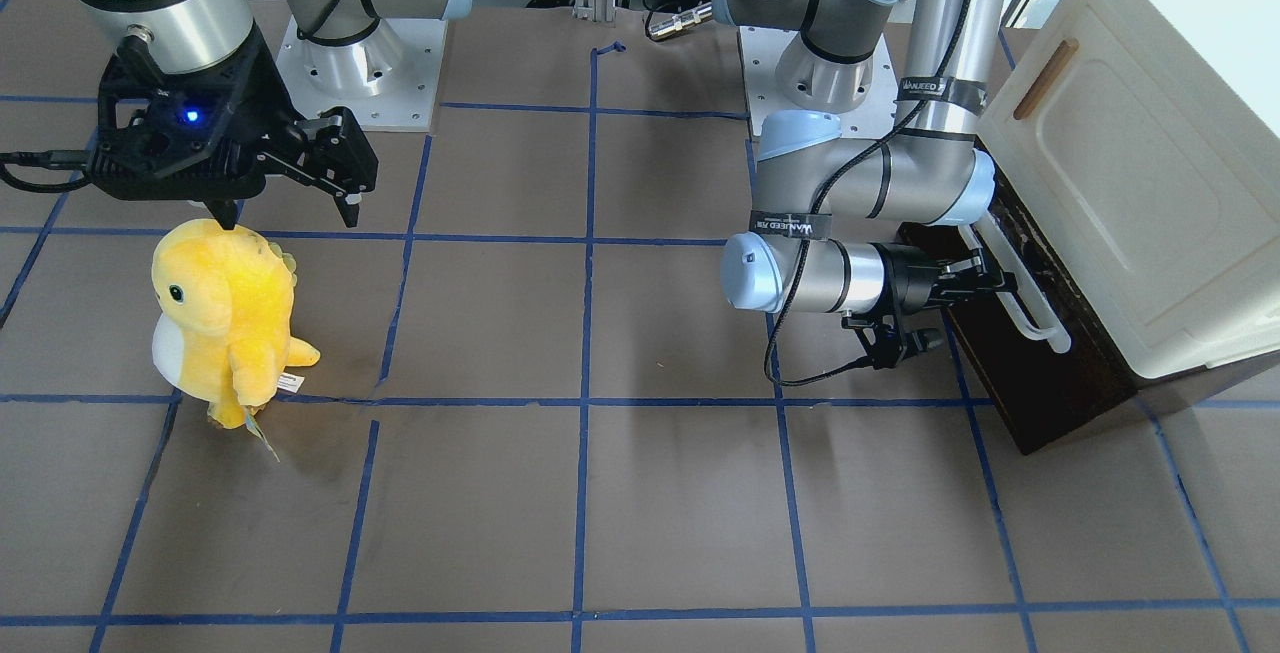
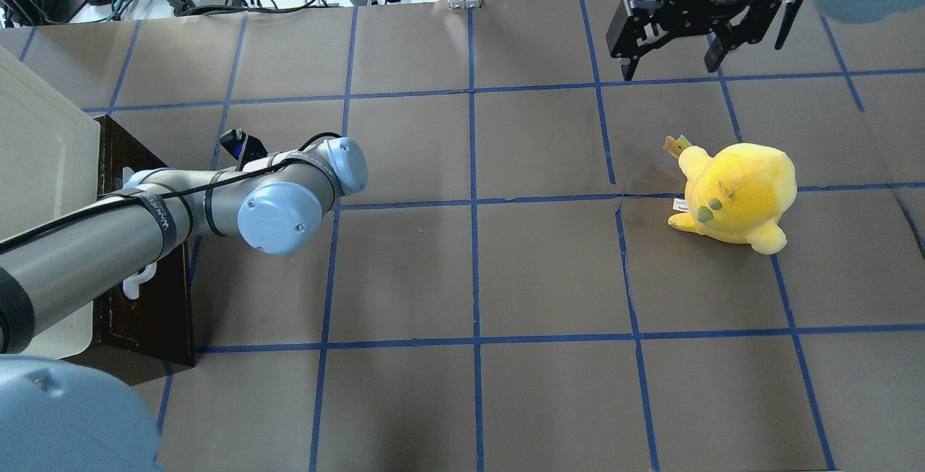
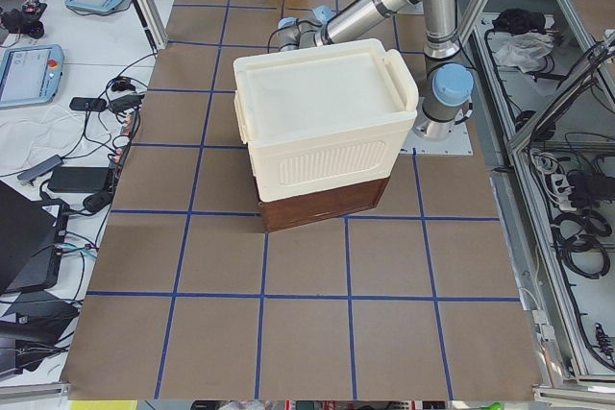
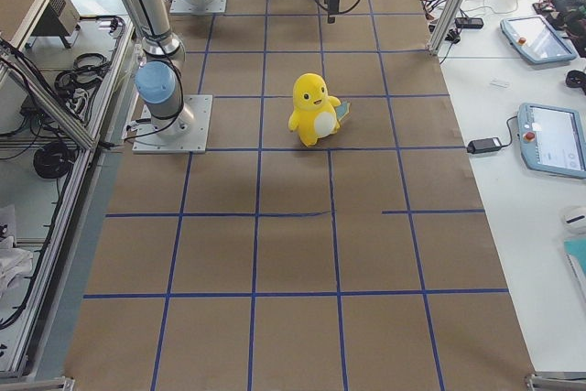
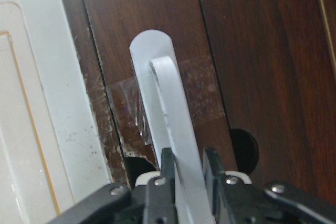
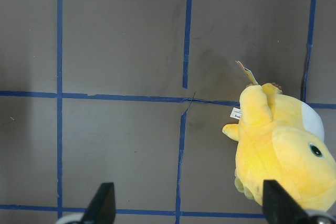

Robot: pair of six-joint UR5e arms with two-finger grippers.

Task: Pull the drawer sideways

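Observation:
The drawer (image 1: 1040, 383) has a dark brown wooden front and sits at the foot of a cream-white cabinet (image 1: 1150, 183). Its long white bar handle (image 1: 1035, 318) runs along the front. None of its pale inside shows. My left gripper (image 1: 988, 275) is shut on this handle; in the left wrist view the two fingers (image 5: 168, 163) pinch the white bar (image 5: 173, 114) against the brown front (image 5: 252, 51). My right gripper (image 2: 669, 63) hangs open and empty above the table, far from the drawer. It also shows in the right wrist view (image 6: 190, 205).
A yellow plush toy (image 1: 222, 318) stands on the brown mat below the right gripper; it also shows in the overhead view (image 2: 733, 194). The cabinet panel carries a small brown wooden handle (image 1: 1045, 80). Blue tape lines grid the mat (image 2: 470, 269).

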